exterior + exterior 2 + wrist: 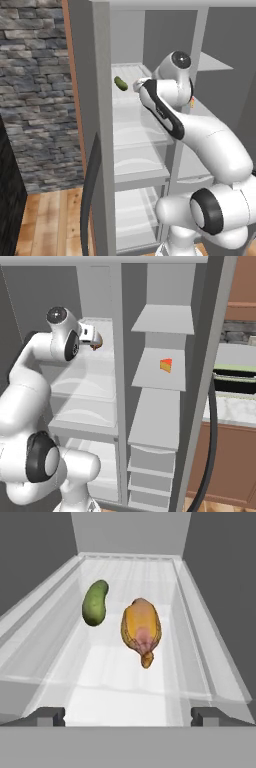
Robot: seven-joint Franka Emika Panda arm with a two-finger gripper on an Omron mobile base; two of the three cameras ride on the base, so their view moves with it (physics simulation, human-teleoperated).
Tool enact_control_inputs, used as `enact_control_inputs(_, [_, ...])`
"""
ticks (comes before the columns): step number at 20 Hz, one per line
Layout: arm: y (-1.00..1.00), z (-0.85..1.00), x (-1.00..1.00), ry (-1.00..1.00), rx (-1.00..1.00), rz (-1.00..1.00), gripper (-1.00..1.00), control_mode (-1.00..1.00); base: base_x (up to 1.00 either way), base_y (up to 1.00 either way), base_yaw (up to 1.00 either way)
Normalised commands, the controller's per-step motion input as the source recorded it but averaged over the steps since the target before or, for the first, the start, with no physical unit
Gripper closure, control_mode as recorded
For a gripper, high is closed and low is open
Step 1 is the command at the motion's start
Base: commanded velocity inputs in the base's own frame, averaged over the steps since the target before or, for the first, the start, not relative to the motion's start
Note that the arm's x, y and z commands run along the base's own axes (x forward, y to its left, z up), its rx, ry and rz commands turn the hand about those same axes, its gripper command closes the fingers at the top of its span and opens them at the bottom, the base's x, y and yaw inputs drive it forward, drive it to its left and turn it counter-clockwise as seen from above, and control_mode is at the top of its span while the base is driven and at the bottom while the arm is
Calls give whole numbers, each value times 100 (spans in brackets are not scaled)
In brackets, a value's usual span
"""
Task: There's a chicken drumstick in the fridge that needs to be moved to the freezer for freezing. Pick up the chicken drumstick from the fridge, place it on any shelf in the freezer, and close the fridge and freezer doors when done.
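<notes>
Hand view gives you the clearest read: the chicken drumstick (141, 630) lies on a white shelf (120, 687) of the left compartment, just beside a green pickle (94, 602) and apart from it, its narrow bone end pointing toward you. Your gripper (128, 716) hovers short of it with the fingers (47, 716) spread wide and nothing between them. Judging by this, you are on the approach step of the pick. Next, advance along the shelf, centre the meaty body between the fingers, keep clear of the pickle, then close.
</notes>
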Motion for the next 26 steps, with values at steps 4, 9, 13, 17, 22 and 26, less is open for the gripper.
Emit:
enact_control_inputs(4, [0, -5, 42, 6, 0, 0, -100, -100, 0, 0, 0])
enact_control_inputs(9, [0, -12, 31, 3, 0, -1, -100, -100, 0, 0, 0])
enact_control_inputs(13, [-1, -12, 31, 2, 0, -3, -100, -100, 0, 0, 0])
enact_control_inputs(17, [0, -16, 32, 0, 0, -2, -100, -100, 0, 0, 0])
enact_control_inputs(22, [0, -7, 29, 1, 0, -1, -100, -100, 0, 0, 0])
enact_control_inputs(26, [-4, -14, 30, 5, 0, 0, -100, -100, 0, 0, 0])
